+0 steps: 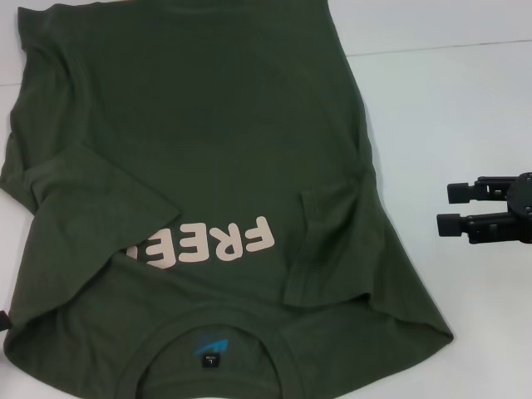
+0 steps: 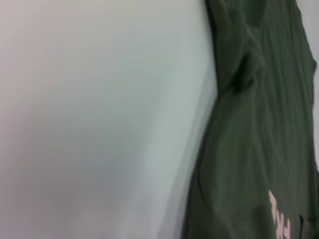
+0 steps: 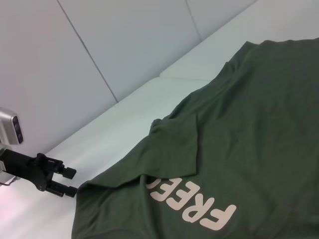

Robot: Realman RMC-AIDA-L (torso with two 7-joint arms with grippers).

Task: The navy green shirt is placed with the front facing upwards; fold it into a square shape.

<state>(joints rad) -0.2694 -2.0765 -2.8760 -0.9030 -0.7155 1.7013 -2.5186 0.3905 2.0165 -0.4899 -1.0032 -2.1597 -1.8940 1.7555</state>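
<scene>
Navy green shirt (image 1: 208,150) lies front up; right pincer (image 1: 442,208) empty beside it

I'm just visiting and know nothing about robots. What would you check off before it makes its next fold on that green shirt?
1. Front facing up: ok. The navy green shirt shows its FREE lettering and collar.
2. Sleeves folded in: ok. The left sleeve covers part of the lettering and the right sleeve lies on the body.
3. Right gripper free: ok. It is open, empty, and over the bare table beside the shirt.
4. Left gripper free: ok. It is open and off the cloth.
5. Cloth smooth: not ok. There are creases by the right sleeve.
6. Far hem straight: cannot tell, since it is out of the head view.
</scene>
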